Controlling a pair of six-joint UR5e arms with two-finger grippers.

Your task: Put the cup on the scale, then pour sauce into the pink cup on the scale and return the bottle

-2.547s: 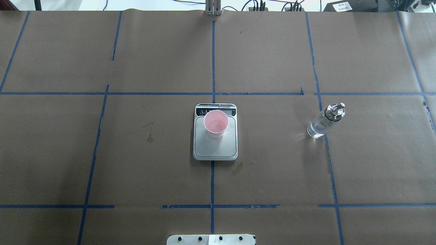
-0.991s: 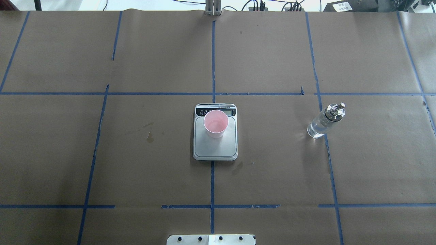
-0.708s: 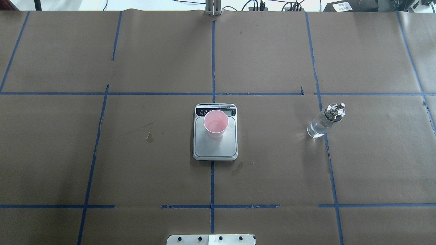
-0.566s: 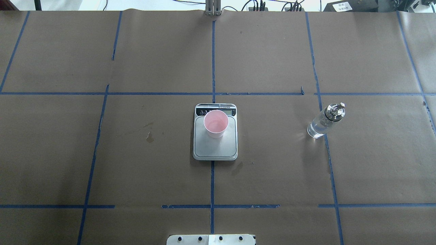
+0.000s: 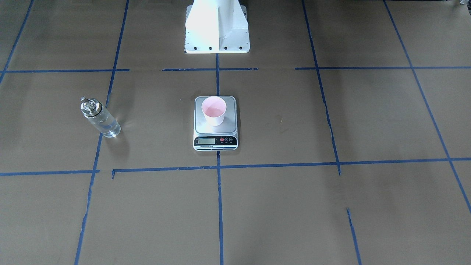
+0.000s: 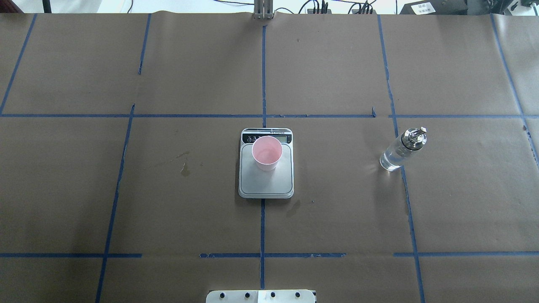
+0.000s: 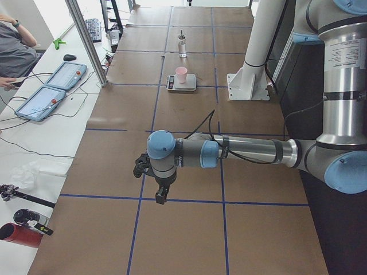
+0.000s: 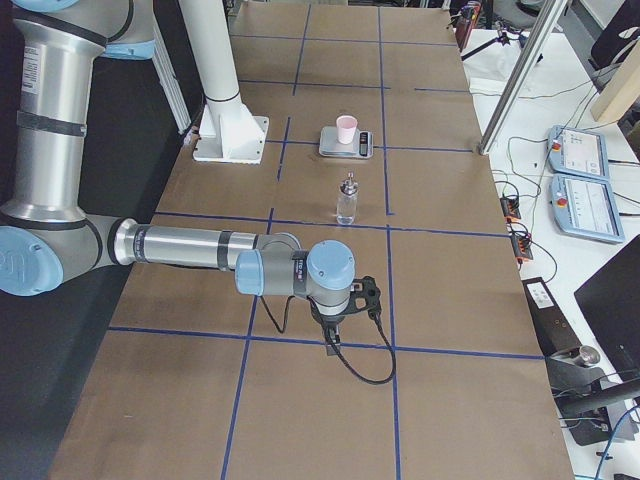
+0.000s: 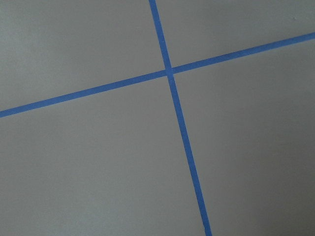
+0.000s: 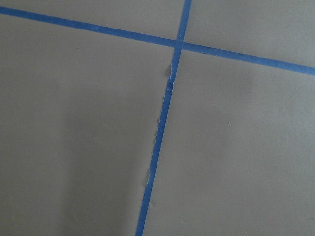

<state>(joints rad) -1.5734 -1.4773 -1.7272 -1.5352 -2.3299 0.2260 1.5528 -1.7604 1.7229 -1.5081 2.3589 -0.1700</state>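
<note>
The bottle (image 6: 395,154) stood far beyond the right gripper (image 8: 331,344) (closure untellable, left gripper's too); hasty reaching risked toppling it.

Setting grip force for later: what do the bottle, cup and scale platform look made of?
The bottle: clear glass, judging by its see-through, glinting body; shiny metal-looking cap. The cup: matte pale pink, plastic or paper, cannot tell which. The scale: brushed silver platform, probably steel, on a grey plastic-looking body.
</note>
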